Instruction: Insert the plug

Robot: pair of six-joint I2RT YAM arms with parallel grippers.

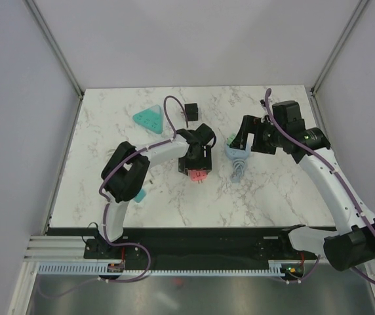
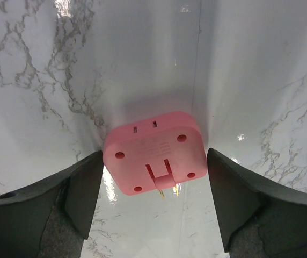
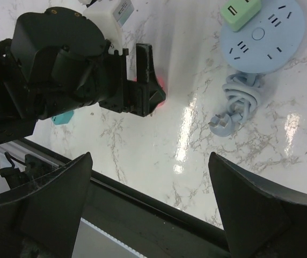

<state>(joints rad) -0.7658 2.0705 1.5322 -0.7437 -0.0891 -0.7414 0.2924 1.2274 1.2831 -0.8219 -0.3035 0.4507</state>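
A pink adapter plug point(image 2: 152, 161) lies on the marble table with its two gold prongs pointing toward the front of the table. It also shows in the top view point(image 1: 199, 175). My left gripper point(image 2: 155, 152) is open and straddles it, with the fingertips close to its two sides. In the top view the left gripper point(image 1: 197, 163) sits just above the plug. A round blue power strip point(image 1: 235, 153) lies to the right, also in the right wrist view point(image 3: 263, 35). My right gripper point(image 1: 245, 140) hovers beside it, open and empty point(image 3: 151, 158).
A green adapter point(image 3: 241, 11) sits on the blue strip's edge, with the strip's coiled cord and plug point(image 3: 234, 105) below it. A teal triangular strip point(image 1: 149, 119) and a black cube point(image 1: 191, 108) lie at the back. A white adapter point(image 3: 116, 16) lies behind the left gripper.
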